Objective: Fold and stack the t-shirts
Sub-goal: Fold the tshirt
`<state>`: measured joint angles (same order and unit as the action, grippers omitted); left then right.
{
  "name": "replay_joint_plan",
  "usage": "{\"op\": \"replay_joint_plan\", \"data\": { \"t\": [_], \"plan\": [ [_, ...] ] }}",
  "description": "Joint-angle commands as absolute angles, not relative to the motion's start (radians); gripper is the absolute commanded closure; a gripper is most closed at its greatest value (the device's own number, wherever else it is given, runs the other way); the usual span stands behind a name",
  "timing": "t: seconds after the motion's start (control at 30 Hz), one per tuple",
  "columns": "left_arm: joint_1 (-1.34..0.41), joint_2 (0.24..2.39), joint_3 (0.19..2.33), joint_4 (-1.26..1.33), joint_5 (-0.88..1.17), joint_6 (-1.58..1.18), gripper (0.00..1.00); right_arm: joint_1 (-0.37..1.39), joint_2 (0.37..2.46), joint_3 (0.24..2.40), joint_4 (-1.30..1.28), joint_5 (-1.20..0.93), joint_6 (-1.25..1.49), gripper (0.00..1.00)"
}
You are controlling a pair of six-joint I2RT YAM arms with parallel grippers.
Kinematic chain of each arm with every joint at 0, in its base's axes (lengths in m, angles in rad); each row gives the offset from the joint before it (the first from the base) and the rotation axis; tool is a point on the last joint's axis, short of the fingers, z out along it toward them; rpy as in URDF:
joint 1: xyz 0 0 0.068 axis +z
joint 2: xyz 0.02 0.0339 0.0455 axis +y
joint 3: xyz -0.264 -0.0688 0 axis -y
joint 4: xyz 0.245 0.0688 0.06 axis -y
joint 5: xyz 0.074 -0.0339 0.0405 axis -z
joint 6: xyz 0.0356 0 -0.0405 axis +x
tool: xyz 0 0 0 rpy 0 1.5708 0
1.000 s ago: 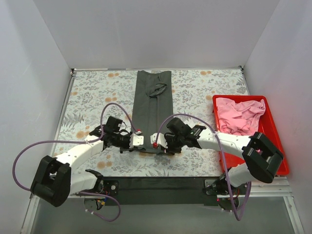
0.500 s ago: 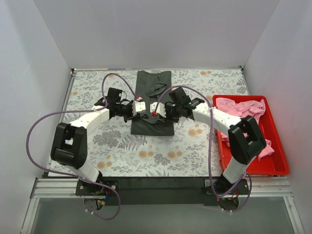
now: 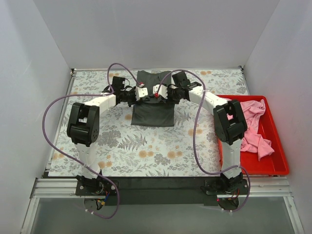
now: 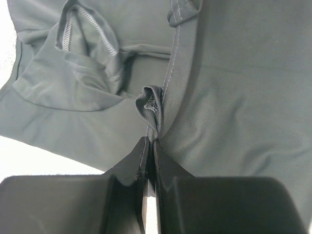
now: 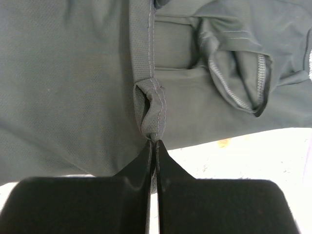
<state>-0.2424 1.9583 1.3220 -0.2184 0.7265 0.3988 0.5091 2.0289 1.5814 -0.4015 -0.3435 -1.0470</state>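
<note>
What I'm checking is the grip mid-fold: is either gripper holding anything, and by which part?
Both hold the dark grey t-shirt: left gripper and right gripper each pinch a bunched bit of its stitched hem.

1 charcoal t-shirt [image 3: 152, 111] left of 1 red tray [image 3: 274, 168]. Pink t-shirts [image 3: 252, 124] heaped in tray — count unclear. 1 floral table cloth [image 3: 146, 151] under tray. 2 arms: left arm [image 3: 83, 122], right arm [image 3: 229, 122].

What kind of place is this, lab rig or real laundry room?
Probably a lab test cell: plain white walls box in the table, left arm and right arm bolted at its near edge, pink t-shirts staged in a red tray.
</note>
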Motion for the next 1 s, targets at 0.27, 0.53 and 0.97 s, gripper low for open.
{"op": "replay_joint_plan", "data": {
  "t": [0.27,0.53,0.97],
  "plan": [
    [-0.218,2.008,1.402,-0.144,0.701,0.422,1.00,0.499,2.148,1.733,-0.360,-0.359,-1.085,0.99],
    [-0.213,2.040,1.419,-0.123,0.684,0.416,1.00,0.494,2.178,1.747,-0.339,-0.341,-1.088,0.99],
    [-0.213,2.071,1.460,-0.026,0.586,0.332,0.61,0.489,2.201,1.805,-0.272,-0.299,-1.014,0.70]
  ]
}}
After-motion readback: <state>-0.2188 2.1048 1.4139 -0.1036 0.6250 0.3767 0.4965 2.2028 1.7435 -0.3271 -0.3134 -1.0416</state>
